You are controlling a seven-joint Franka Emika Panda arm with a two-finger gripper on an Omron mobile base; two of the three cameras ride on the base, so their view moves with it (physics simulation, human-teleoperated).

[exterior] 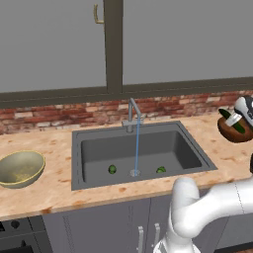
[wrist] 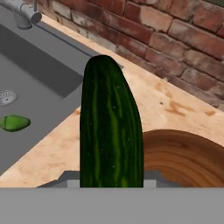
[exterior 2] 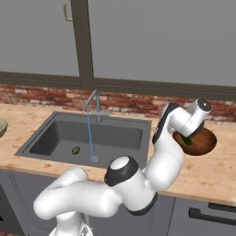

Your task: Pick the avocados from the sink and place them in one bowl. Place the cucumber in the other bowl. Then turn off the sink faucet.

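Note:
My gripper (exterior: 233, 120) is shut on the cucumber (exterior: 225, 113), a dark green rod held just above the dark brown bowl (exterior: 236, 133) on the counter right of the sink (exterior: 75, 148). In the hand view the cucumber (wrist: 110, 135) stands up the middle, with the brown bowl (wrist: 183, 162) below and to its right. Two bright green avocados (exterior: 112, 169) (exterior: 161, 169) lie on the basin floor either side of the drain. The olive-yellow bowl (exterior: 20, 168) sits empty on the counter at far left. A thin stream of water runs from the faucet (exterior: 132, 113).
A red brick wall (exterior: 59, 116) runs behind the counter, with a window frame above it. Bare wooden counter lies between the sink and each bowl. Cabinet doors (exterior: 99, 227) sit below the front edge, and my white arm (exterior 2: 138, 179) arches across the right base view.

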